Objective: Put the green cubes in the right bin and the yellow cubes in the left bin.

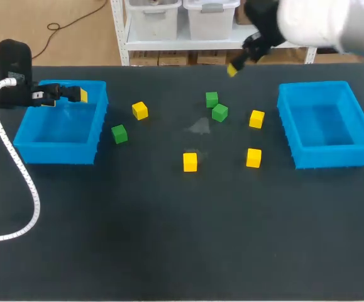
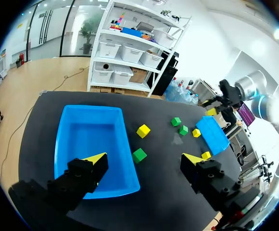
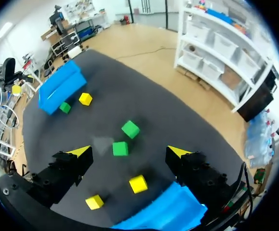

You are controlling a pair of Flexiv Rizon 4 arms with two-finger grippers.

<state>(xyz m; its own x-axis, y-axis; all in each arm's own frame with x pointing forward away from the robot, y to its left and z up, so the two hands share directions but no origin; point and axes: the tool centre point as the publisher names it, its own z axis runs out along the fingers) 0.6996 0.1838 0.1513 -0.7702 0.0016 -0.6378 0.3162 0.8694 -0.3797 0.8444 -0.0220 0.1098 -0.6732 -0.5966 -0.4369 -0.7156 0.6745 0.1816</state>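
Seven cubes lay on the table (image 1: 169,239) between the bins, none sorted: three green cubes (image 1: 219,112) and four yellow cubes (image 1: 190,162). The left gripper (image 2: 144,158) hung over the left bin (image 1: 56,154), jaws apart and empty. The right gripper (image 3: 129,152), likewise spread, faced two close-set greens, so grabbing one might knock its neighbour. From overhead its fingers were hard to make out.

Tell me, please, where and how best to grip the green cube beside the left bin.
Probably from straight above, left pincer closing on the green cube's near and far faces: those flat sides stand free, while the left bin's wall is close.
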